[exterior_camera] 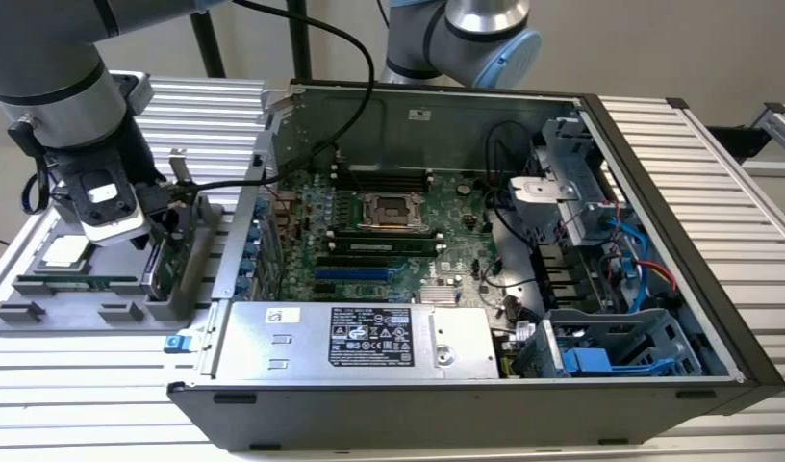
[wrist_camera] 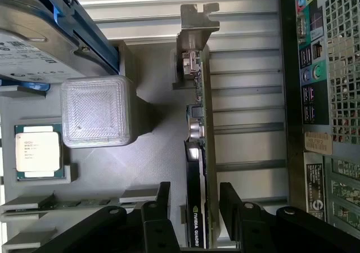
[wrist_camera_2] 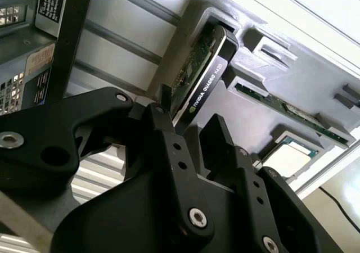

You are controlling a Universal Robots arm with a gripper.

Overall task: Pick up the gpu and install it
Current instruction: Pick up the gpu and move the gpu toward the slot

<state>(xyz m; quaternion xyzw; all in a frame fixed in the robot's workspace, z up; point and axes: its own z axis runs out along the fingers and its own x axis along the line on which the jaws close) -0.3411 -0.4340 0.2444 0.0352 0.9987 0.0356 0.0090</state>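
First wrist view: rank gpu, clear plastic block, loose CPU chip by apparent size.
1. gpu: seen edge-on, thin but by far the longest.
2. clear plastic block: looks raised toward the camera, so possibly inflated.
3. CPU chip: clearly smallest.

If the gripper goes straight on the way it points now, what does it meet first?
The gpu. It stands on edge in the tray, and the open gripper points at its upper edge, a finger to each side, so the card would likely pass between them. Depth is unclear.
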